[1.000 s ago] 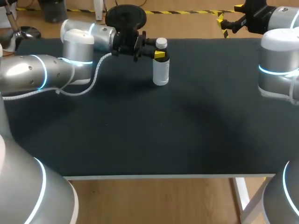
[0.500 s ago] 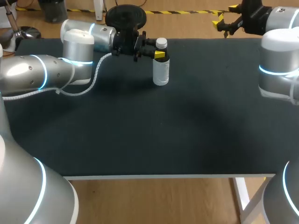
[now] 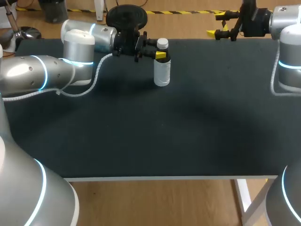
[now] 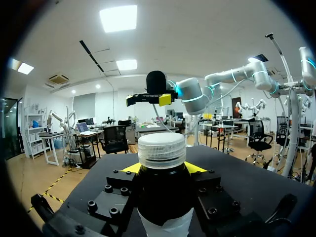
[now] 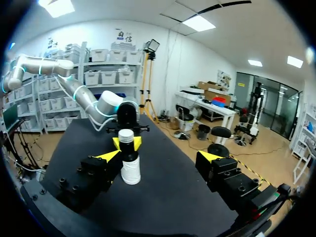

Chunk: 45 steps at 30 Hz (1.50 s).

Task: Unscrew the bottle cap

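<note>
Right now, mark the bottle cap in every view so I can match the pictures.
Head view: bottle cap on the bottle, standing on the far part of the table, near its middle.
Left wrist view: cap close up, just above the left claw.
Right wrist view: cap ahead of the open right claw, out on the table.
Shared landmark: the left claw's yellow tips clamped on the bottle just under the cap.
</note>
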Tool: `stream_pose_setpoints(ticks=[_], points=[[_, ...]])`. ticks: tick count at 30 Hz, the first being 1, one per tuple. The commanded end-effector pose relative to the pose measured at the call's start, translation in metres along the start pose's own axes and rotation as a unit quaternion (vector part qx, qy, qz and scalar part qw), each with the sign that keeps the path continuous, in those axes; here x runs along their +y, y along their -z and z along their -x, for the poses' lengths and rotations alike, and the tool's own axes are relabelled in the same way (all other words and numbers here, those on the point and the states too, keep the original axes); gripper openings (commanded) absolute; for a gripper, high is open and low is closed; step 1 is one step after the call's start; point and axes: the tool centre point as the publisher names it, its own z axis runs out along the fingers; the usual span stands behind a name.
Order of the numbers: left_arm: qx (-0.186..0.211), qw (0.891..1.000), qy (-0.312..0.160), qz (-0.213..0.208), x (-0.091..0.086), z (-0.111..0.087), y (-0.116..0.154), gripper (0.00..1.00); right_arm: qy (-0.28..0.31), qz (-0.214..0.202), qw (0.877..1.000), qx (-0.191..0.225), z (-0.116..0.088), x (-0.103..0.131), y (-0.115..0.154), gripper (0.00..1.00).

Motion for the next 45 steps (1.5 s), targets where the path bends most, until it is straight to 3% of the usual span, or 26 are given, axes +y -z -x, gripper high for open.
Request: stream_pose_setpoints(ticks=[1, 11, 28, 45], points=[[0.005, 1.0, 0.0, -0.002, 0.002, 0.005, 0.0, 0.0, -0.001, 0.004, 0.997, 0.078, -0.005, 0.003, -0.006, 1.0], [0.005, 1.0, 0.0, -0.002, 0.002, 0.005, 0.0, 0.0, 0.012, -0.01, 0.995, 0.099, -0.027, 0.002, -0.023, 1.0], [0.005, 1.0, 0.0, -0.002, 0.002, 0.005, 0.0, 0.0, 0.009, -0.017, 0.996, 0.091, -0.027, 0.001, -0.025, 1.0], [0.005, 1.0, 0.0, -0.002, 0.002, 0.005, 0.0, 0.0, -0.001, 0.007, 0.991, 0.133, -0.058, -0.001, -0.082, 1.0]])
